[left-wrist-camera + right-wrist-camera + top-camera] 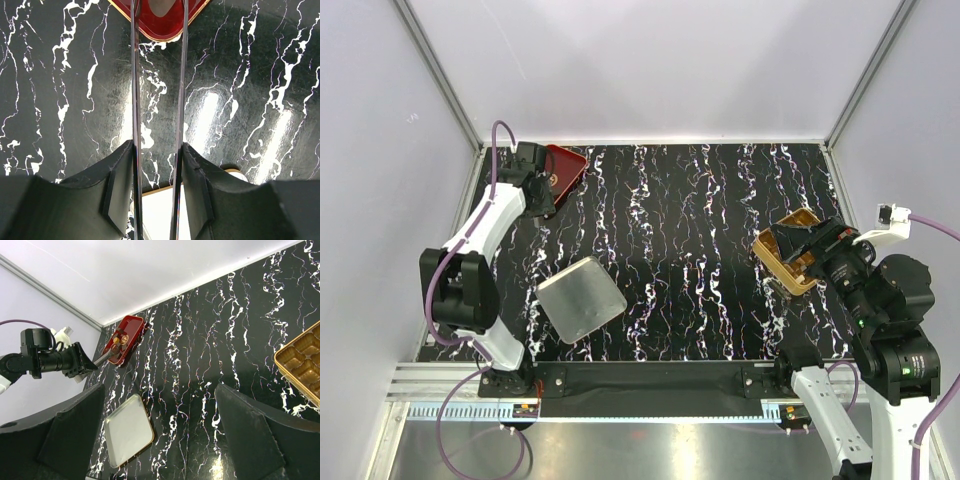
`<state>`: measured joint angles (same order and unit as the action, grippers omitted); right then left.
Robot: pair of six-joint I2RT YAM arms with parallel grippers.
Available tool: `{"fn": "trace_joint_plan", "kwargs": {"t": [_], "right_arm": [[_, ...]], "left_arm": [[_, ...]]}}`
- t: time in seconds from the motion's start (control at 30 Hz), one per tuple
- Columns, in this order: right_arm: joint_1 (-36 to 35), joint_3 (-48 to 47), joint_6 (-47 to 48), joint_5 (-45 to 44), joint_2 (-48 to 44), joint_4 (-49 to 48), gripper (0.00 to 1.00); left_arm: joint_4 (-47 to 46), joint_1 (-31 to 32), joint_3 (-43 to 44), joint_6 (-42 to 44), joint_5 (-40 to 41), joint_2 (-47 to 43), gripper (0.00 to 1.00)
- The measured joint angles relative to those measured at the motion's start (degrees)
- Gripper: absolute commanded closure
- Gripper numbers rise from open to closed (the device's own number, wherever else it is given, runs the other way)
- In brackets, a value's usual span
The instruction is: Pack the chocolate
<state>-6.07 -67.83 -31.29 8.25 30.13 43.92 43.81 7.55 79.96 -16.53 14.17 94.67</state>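
Top external, early in packing: grips tongs (136, 100) in left gripper (157, 147), tips over tray (572, 163) at far-left corner of tabletop (720, 260), chocolate (117, 341) inside; hangs right gripper (159, 390) wide open by box (306, 346) at right edge; seems to leave every piece to move

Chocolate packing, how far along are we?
Done: nothing visible; the gold box looks empty where its compartments show. In hand: the left gripper holds thin tongs reaching to the red tray, where the chocolate lies. Left: moving every piece into the box; the right gripper is open near it.
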Motion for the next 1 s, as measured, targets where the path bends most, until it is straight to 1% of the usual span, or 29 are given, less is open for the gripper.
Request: {"fn": "trace_joint_plan", "kwargs": {"t": [0.67,0.8,1.0], "right_arm": [[0.0,0.0,0.9,-0.1,-0.2,0.0,0.0],[0.0,0.0,1.2,-0.1,-0.3,0.0,0.0],[0.0,0.0,1.6,-0.1,-0.4,0.0,0.0]], "left_arm": [[-0.2,-0.4,0.0,0.0,-0.5,3.8,0.55],[-0.2,-0.5,0.0,0.0,-0.6,4.1,0.55],[-0.2,-0.6,0.0,0.0,-0.8,4.9,0.59]]}}
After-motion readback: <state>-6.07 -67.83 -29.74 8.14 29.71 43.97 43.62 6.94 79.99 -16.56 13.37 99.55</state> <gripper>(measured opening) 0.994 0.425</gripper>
